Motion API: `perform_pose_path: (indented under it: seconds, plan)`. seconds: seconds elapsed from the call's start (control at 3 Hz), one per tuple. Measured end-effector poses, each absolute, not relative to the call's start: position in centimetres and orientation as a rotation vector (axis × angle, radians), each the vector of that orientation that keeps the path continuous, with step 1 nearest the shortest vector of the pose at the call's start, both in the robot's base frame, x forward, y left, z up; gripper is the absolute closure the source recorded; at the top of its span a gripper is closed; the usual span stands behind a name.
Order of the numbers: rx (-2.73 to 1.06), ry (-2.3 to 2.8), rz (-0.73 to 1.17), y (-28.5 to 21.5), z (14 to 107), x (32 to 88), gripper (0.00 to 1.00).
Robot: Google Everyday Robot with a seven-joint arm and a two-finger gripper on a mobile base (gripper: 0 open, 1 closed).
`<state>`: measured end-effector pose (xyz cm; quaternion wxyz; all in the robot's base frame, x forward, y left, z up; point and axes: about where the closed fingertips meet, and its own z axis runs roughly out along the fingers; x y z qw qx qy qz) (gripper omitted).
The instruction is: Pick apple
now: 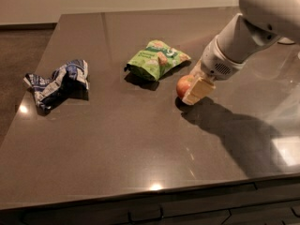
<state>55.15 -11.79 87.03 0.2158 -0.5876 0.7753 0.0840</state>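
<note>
1. The gripper (193, 93) is low over the table (117, 144), pressed right up against the right side of the apple (182, 85).
2. The danger: the apple is round and sits on a slick dark top. If the grasp is off-centre, I'd expect it to squirt out and roll left.
3. A lift with too shallow a hold could drop it back onto the table.
4. How wide is the gripper set? Cannot tell. It touches or half-covers the apple, but whether it grips is not shown.
5. The apple rests on the table, just right of centre.
6. The green snack bag (158, 58) lies near, up-left of the apple, close enough to get nudged.
7. The crumpled blue wrapper (58, 81) sits well apart, far left.
</note>
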Motion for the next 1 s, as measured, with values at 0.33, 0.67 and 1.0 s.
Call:
perform_pose_path:
  seconds: [0.33,0.67,1.0]
  plan:
    - [-1.653,2.125,0.235,-12.1,89.4,54.9,0.88]
    - [-1.674,2.094,0.245,-12.7,92.6,54.5,1.0]
    - [-1.686,2.056,0.269,-13.3,95.5,54.5,1.0]
